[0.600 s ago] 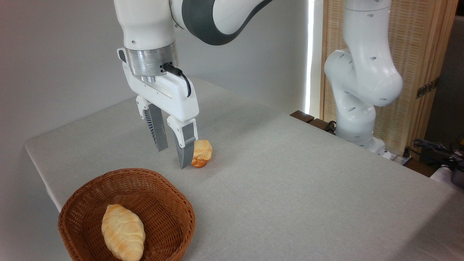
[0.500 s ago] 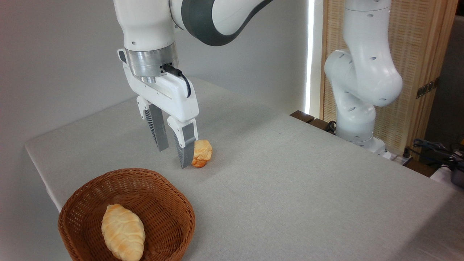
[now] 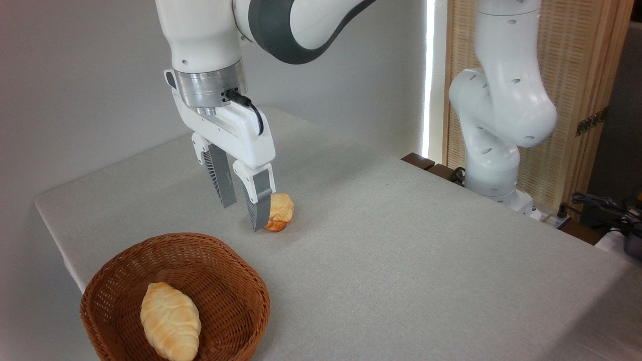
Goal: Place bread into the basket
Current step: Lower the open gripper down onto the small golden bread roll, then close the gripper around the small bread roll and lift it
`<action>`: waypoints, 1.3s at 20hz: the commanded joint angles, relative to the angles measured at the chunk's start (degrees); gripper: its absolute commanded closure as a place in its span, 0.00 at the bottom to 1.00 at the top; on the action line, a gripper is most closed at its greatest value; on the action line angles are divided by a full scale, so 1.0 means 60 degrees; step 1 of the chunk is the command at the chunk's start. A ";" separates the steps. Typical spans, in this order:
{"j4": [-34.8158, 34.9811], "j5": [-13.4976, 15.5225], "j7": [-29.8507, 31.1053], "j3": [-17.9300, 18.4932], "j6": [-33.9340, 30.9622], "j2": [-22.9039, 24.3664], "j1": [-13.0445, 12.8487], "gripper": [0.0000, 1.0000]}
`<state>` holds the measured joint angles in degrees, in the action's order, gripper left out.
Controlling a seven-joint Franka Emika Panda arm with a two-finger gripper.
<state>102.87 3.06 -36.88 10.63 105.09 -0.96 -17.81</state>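
The small golden-orange bread (image 3: 280,212) lies on the grey tablecloth near the table's middle. My gripper (image 3: 244,216) hangs open just to its left, tips pointing down and nothing between the fingers. The nearer finger (image 3: 260,201) overlaps the bun's left edge in the picture; whether they touch is unclear. The round brown wicker basket (image 3: 235,278) sits at the front left corner, below and left of the gripper. A larger pale-yellow loaf (image 3: 170,321) rests inside it.
The table's left edge (image 3: 55,235) runs close beside the basket. The base of my own white arm (image 3: 501,110) stands off the table's far right side, with cables (image 3: 602,208) beyond it. A grey wall is behind.
My gripper has hardly moved. The bread and basket have not moved.
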 commanded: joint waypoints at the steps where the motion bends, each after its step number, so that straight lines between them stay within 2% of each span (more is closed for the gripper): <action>1: 0.0008 -0.0041 0.0185 -0.0013 -0.0128 0.0014 -0.0048 0.00; 9: 0.0491 -0.0012 0.0171 -0.0716 0.0135 -0.0191 -0.0078 0.00; 11: 0.0491 0.0309 0.0156 -0.0905 0.0252 -0.0380 -0.0107 0.00; 13: 0.0578 0.0413 0.0156 -0.1009 0.0501 -0.0513 -0.0107 0.00; 15: 0.0652 0.0850 0.0156 -0.1111 0.0356 -0.0572 -0.0107 0.00; 16: 0.0725 0.0910 0.0156 -0.1112 0.0312 -0.0572 -0.0107 0.00; 26: 0.2043 0.0896 0.0141 -0.1946 0.0165 -0.0177 -0.0136 0.00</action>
<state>111.63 7.82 -36.88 -0.20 106.37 -4.82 -18.55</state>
